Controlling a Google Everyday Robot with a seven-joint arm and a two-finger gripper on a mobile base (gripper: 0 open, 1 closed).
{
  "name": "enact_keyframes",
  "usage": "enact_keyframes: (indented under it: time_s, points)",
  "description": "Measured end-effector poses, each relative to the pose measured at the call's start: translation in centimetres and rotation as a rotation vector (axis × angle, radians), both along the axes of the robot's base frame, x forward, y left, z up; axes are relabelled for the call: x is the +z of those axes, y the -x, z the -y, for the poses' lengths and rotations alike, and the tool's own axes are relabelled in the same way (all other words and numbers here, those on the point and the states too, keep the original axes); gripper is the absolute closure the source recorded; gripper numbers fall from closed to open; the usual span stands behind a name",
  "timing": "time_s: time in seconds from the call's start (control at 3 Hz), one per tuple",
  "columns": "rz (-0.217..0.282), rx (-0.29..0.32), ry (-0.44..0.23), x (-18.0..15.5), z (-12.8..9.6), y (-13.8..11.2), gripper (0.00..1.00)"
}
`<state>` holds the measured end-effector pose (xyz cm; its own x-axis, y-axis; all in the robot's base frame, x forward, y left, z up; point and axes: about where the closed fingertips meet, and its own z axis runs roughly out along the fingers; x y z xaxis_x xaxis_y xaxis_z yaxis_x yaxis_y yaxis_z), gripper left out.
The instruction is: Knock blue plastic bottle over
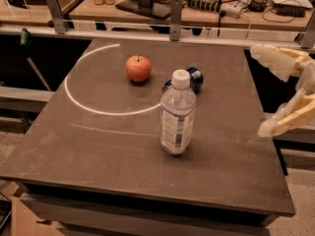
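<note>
Camera view: clear white-capped plastic bottle (177, 114) upright on brown bench (98, 151), well left of cream end effector (258, 90), fingers (278, 60) spread.

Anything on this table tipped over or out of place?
The small blue can seems to lie on its side behind the upright blue plastic bottle. The end effector hovers open beyond the right edge of the table.

My one camera looks down across the table (98, 151) from its near side, fairly close; the gripper (257, 90) sits at the view's right edge.
</note>
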<state>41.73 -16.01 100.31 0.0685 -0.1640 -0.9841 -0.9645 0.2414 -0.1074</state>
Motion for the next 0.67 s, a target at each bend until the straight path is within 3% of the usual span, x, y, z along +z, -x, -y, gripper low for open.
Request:
enact_keyframes:
  time_s: [0.33, 0.67]
  points:
    - [-0.004, -0.007, -0.008, -0.11, -5.18, -1.49, 0.0]
    - [-0.002, -0.011, -0.008, -0.06, -5.13, -1.58, 0.0]
